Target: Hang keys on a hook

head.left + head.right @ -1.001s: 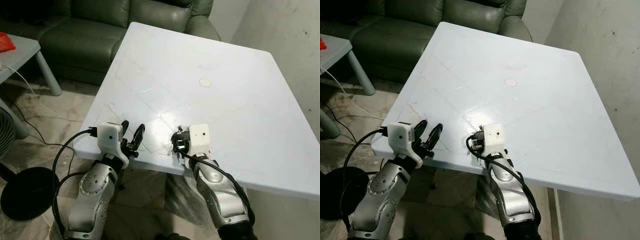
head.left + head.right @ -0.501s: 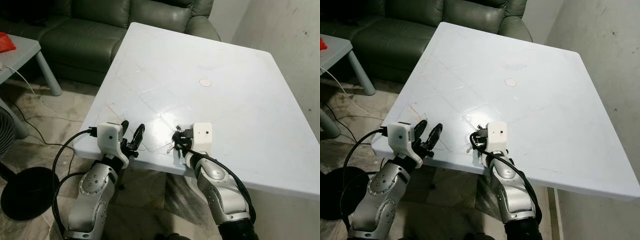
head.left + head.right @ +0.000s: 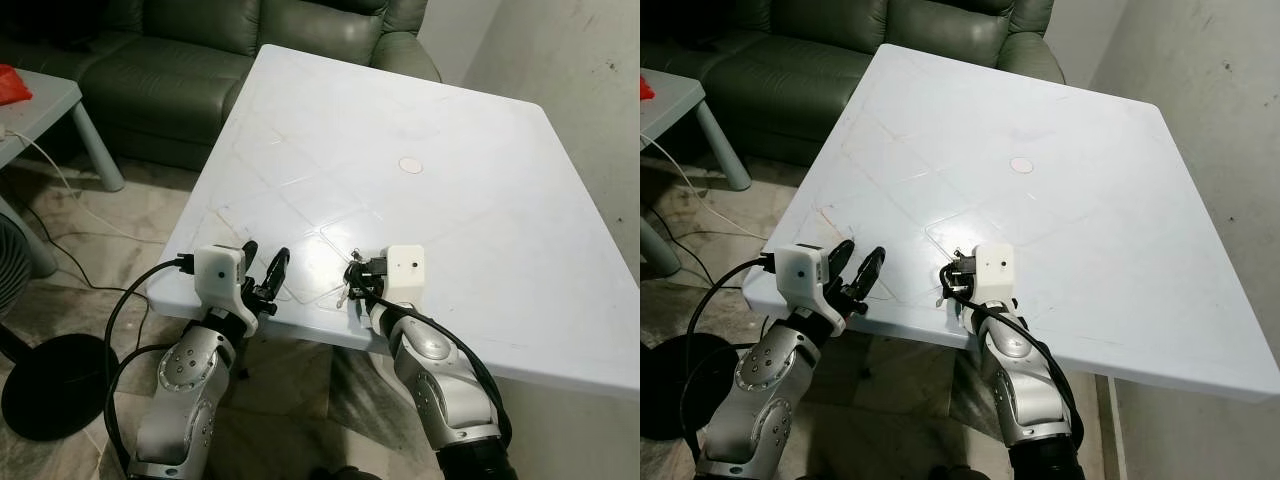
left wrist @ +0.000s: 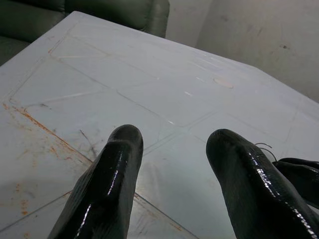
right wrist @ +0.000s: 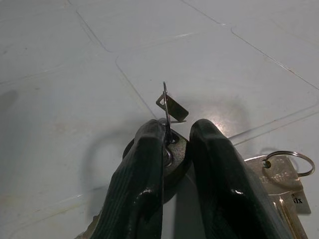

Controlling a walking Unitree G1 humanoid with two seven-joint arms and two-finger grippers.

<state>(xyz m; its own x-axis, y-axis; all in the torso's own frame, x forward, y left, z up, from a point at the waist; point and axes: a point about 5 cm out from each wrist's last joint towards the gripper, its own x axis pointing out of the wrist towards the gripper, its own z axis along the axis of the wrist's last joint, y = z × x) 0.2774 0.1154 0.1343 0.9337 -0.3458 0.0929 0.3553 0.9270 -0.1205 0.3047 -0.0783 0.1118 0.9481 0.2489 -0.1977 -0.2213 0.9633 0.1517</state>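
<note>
The table (image 3: 480,200) takes up the middle and right of the frame. The sofa (image 3: 180,60) sits behind it at the upper left, and a small side table (image 3: 40,100) stands at the far left edge. A wall (image 3: 570,50) is at the upper right. The left gripper (image 3: 263,272) is at the table's near edge, lower left of centre. The right gripper (image 3: 352,280) is just beside it to the right, on the table. The keys (image 5: 279,174) lie on the table, touching the right gripper.
</note>
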